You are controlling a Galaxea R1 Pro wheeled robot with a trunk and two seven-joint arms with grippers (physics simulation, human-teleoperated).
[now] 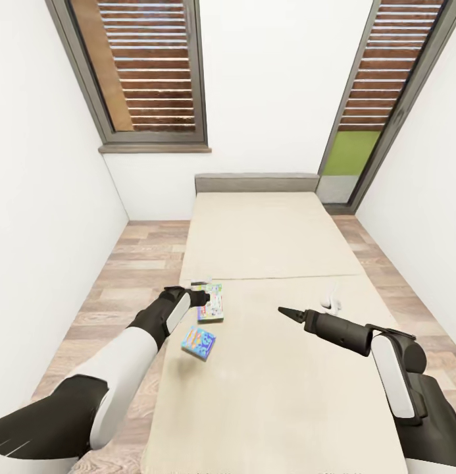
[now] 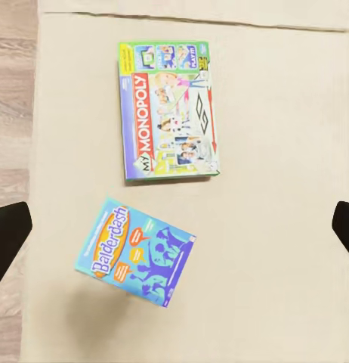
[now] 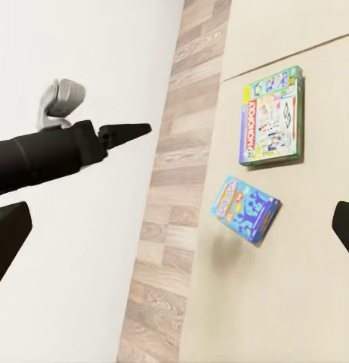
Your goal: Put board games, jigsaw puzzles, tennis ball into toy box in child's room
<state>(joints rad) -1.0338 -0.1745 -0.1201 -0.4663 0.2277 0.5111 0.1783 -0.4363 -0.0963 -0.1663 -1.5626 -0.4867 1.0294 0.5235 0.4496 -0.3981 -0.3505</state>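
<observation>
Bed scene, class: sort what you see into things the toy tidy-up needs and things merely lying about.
Belongs to the job:
- Monopoly board game
- Balderdash board game
- bed they lie on

Just lying about:
- nothing

Two board games are lying on one bed (image 1: 274, 368): one Monopoly box (image 2: 169, 111) and one blue Balderdash box (image 2: 135, 251).
</observation>
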